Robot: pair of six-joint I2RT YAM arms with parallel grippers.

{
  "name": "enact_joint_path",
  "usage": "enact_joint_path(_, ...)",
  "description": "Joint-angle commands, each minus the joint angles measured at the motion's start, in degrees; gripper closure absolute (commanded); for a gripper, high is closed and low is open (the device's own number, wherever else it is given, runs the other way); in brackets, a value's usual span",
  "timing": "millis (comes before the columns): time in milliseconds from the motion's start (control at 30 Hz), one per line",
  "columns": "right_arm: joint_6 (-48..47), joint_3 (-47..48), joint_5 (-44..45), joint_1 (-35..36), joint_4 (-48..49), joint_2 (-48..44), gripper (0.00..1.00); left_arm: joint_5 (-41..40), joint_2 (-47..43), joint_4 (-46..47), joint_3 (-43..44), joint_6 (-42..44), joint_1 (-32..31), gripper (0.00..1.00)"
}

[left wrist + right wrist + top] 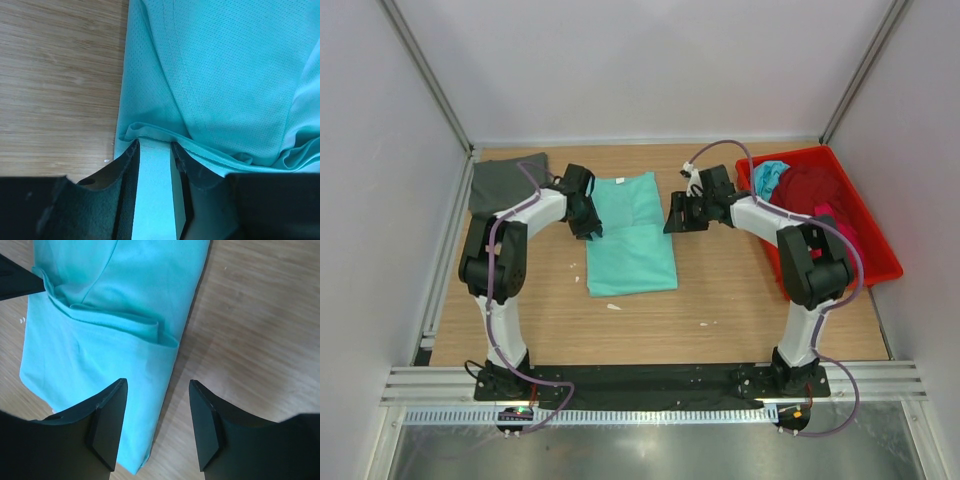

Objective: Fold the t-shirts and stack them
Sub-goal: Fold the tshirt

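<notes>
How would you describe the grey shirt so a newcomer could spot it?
Look at the far left corner of the table. The grey shirt lies there, beyond the left arm. It is dark, unlike the mint shirt to its right.

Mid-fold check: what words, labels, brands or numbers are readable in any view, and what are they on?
No text is readable in any view.
The white neck tag on the mint green t-shirt is too small to read from the top camera.
The wrist views show only plain cloth and bare wood, with no print.
</notes>
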Motion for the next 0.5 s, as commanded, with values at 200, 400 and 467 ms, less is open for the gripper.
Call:
enact_joint_path(200,-6.9,8.2,-8.4,-0.5,-3.6,8.2,0.40,0.3,-3.6,-2.4,1.9,3.3,0.4,0.59)
enact_joint_path(400,-5.4,8.5,-11.4,-0.5,-1.1,10.2,0.50,-0.4,-5.1,-5.3,2.5,4.9,0.4,0.54)
enact_joint_path(467,-4.8,8.4,-13.5,-0.6,0.9,10.6,0.59,-0.8,-4.7,-6.0,2.5,5.2,0.3,0.54)
